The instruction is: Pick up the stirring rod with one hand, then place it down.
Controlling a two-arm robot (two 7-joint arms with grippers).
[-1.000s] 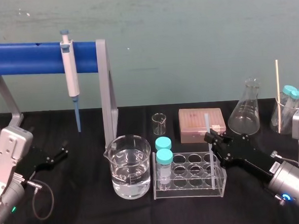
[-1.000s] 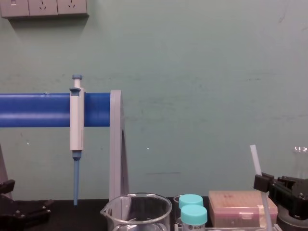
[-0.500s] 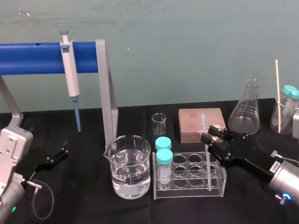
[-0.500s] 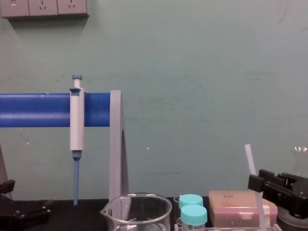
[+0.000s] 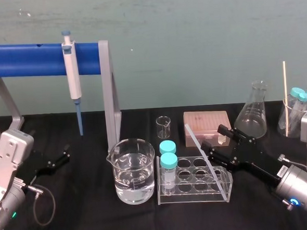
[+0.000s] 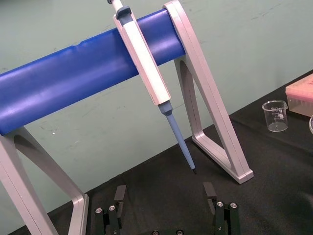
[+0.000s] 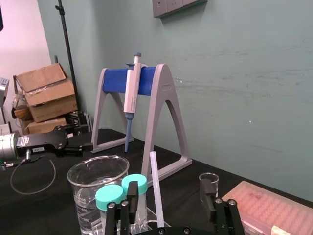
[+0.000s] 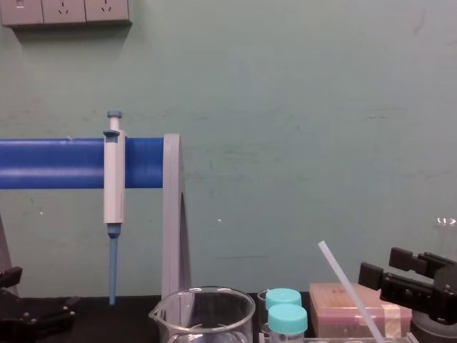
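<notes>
stirring rod (image 5: pixel 203 156) leaning tilted in clear test-tube rack (image 5: pixel 195 194), right tool (image 5: pixel 213 141) just beside it, jaws spread wide, gripping nothing, left tool (image 6: pixel 165 193) parked low over the table (image 5: pixel 86 215), jaws apart, empty

A thin, straight, white translucent stirring rod (image 5: pixel 204 158) stands tilted in the clear tube rack (image 5: pixel 192 197) at centre right, its top leaning left. The black, blocky right gripper (image 5: pixel 215 142) has its jaws spread wide on either side of the rod, not clamping it.
</notes>
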